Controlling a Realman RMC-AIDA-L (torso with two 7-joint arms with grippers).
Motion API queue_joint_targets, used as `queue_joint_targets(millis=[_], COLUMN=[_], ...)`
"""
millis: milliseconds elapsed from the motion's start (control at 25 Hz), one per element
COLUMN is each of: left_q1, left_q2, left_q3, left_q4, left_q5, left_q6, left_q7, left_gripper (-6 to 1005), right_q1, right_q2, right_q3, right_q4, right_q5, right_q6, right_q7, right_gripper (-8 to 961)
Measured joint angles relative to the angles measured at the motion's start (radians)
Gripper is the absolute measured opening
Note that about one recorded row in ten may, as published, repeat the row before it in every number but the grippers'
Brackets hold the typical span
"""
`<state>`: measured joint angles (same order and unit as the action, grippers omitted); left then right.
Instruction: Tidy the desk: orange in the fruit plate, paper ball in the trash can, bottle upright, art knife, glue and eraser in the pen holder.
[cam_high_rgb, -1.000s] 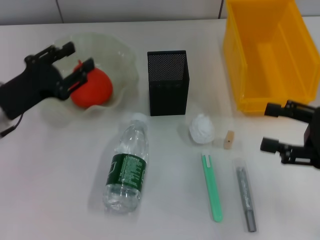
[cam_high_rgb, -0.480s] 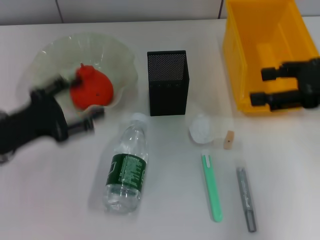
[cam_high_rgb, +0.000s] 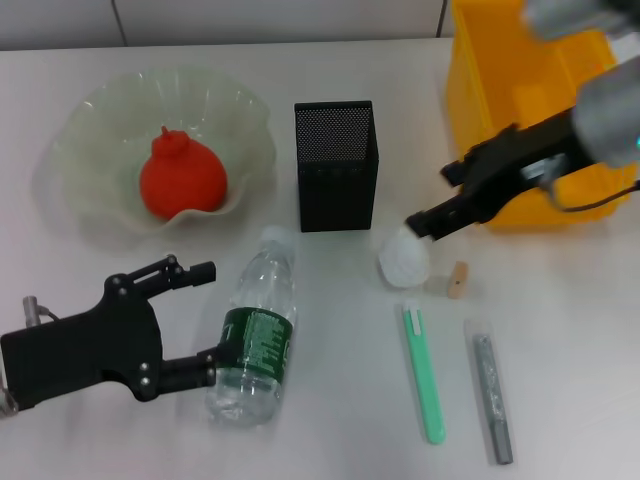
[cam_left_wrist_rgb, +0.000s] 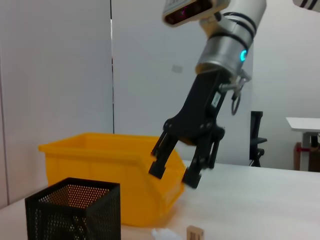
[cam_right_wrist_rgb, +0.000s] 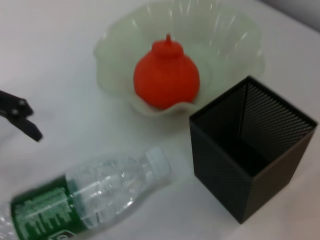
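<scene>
The left pincer (cam_high_rgb: 190, 320) has left the bowl and now sits open at the lying clear plastic bottle with a green label (cam_high_rgb: 254, 340), one finger above it. The right pincer (cam_high_rgb: 440, 198), open, has swung from over the yellow plastic bin (cam_high_rgb: 480, 120) down to the crumpled white paper ball (cam_high_rgb: 403, 260). The orange-red fruit (cam_high_rgb: 182, 180) rests in the translucent ruffled plate (cam_high_rgb: 90, 130), at nine o'clock from the black mesh pen holder (cam_high_rgb: 335, 165) on the counter (cam_high_rgb: 330, 420).
</scene>
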<state>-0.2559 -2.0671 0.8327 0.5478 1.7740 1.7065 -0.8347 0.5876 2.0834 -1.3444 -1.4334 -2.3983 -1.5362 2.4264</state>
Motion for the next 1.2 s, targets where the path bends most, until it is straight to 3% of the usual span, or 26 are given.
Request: queue_joint_targets(millis=[80, 280, 480, 720, 1000, 1200], left_q1=[0.000, -0.004, -0.010, -0.009, -0.007, -0.008], left_q2=[-0.002, -0.002, -0.002, -0.002, -0.002, -0.001], left_q3=[0.000, 0.001, 0.001, 0.002, 0.000, 0.000], left_q4=[-0.003, -0.006, -0.015, -0.016, -0.016, -0.016], left_q5=[0.007, 0.016, 0.017, 0.018, 0.018, 0.018], left_q6=[-0.002, -0.013, -0.027, -0.034, -0.053, -0.053], left_q7=[0.005, 0.006, 0.007, 0.007, 0.008, 0.008], left_gripper=[833, 833, 832, 832, 831, 831], right_q1=[0.028, 0.068, 0.142, 0.194, 0.231, 0.199], right_q2=[0.001, 0.002, 0.005, 0.006, 0.006, 0.003], right_q3=[-0.085, -0.158, -0.183, -0.211, -0.211, -0.185], right_q4=[0.056, 0.175, 0.337, 0.434, 0.502, 0.412], right_q5=[-0.053, -0.067, -0.061, -0.061, -0.059, -0.038], right_q6=[0.063, 0.162, 0.233, 0.261, 0.270, 0.217], right_q7=[0.054, 0.079, 0.080, 0.081, 0.083, 0.084], right_gripper=[824, 824, 825, 824, 637, 507])
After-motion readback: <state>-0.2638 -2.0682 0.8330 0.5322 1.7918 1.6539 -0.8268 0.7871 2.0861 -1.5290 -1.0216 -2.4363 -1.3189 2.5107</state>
